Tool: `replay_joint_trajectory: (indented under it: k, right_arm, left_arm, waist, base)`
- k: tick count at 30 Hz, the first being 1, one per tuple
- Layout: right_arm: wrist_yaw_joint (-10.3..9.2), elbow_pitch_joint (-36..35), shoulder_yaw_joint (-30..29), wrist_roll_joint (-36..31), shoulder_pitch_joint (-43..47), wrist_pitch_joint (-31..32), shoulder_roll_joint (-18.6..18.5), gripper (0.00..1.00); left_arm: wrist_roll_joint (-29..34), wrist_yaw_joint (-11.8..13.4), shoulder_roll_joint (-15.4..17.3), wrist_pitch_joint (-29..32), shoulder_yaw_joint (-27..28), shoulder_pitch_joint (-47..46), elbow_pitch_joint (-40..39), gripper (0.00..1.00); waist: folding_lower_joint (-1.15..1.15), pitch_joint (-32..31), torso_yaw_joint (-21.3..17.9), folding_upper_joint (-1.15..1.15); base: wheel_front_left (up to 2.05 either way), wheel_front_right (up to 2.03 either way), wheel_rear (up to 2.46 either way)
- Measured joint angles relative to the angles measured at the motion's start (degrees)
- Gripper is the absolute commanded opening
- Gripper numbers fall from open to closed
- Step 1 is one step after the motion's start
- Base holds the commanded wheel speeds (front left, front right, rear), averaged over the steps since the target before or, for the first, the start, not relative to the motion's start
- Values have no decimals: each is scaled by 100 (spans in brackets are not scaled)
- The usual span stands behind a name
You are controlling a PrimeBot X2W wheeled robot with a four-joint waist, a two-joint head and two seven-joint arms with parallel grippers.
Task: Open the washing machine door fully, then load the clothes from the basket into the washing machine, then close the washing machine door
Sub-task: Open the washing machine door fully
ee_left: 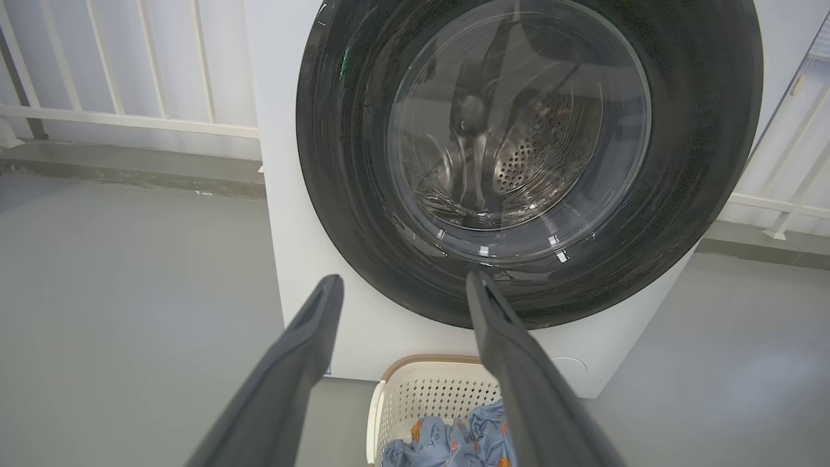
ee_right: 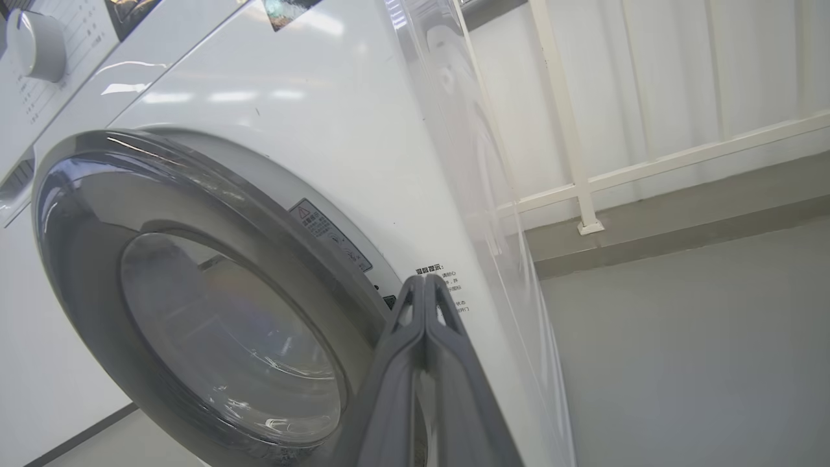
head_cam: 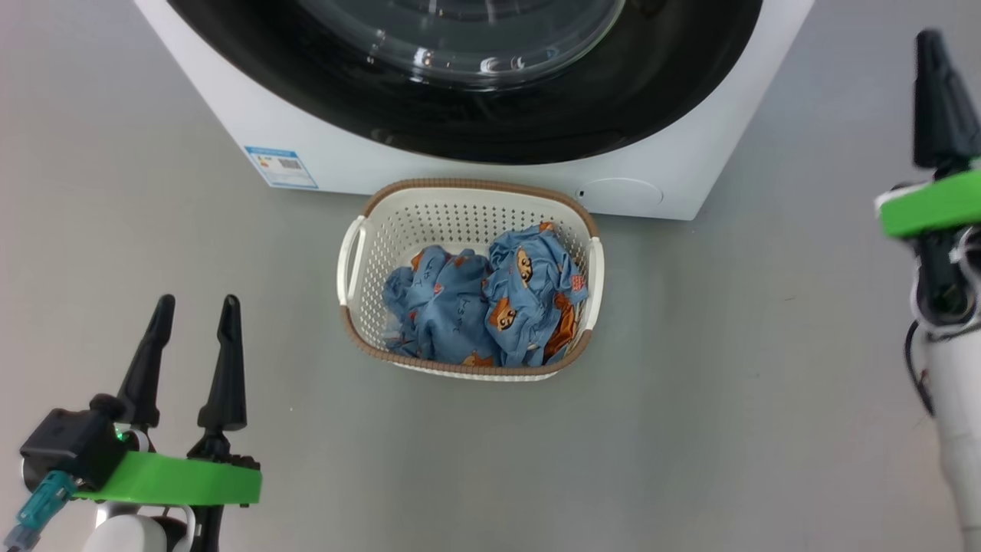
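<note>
The white washing machine stands at the top of the head view. Its round black-rimmed door is slightly open, the same door facing the left wrist camera. A cream basket sits on the floor right before it, holding blue bear-print clothes. My left gripper hangs open at the lower left, fingers apart with nothing between them, seen also as left gripper. My right gripper is raised at the right edge. In the right wrist view the right gripper is shut and empty, tips close to the door's right rim.
Grey floor spreads around the basket and machine. A white railing and wall run behind the machine. A blue label sticker marks the machine's lower left front. A control knob sits near the top.
</note>
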Motion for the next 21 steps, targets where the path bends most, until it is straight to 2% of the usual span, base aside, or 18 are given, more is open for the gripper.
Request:
replay_joint_trajectory:
  k: [11, 12, 21]
  right_arm:
    - [0, 588, 456, 1881, -1055, 823, -772, 0]
    - [0, 630, 635, 2154, -1233, 1012, -914, 0]
    - [0, 932, 737, 3704, -1736, 1750, -1125, 0]
  left_arm:
    - [-45, 0, -14, 0, -1, -157, -63, 100]
    - [-78, 0, -43, 0, -11, -214, -83, 100]
    - [-187, 0, -71, -1, -25, -330, -191, 100]
  waist:
    - [0, 298, 180, 0]
    - [0, 362, 216, 0]
    - [0, 602, 363, 0]
  base:
    - [0, 0, 0]
    - [0, 0, 0]
    - [0, 0, 0]
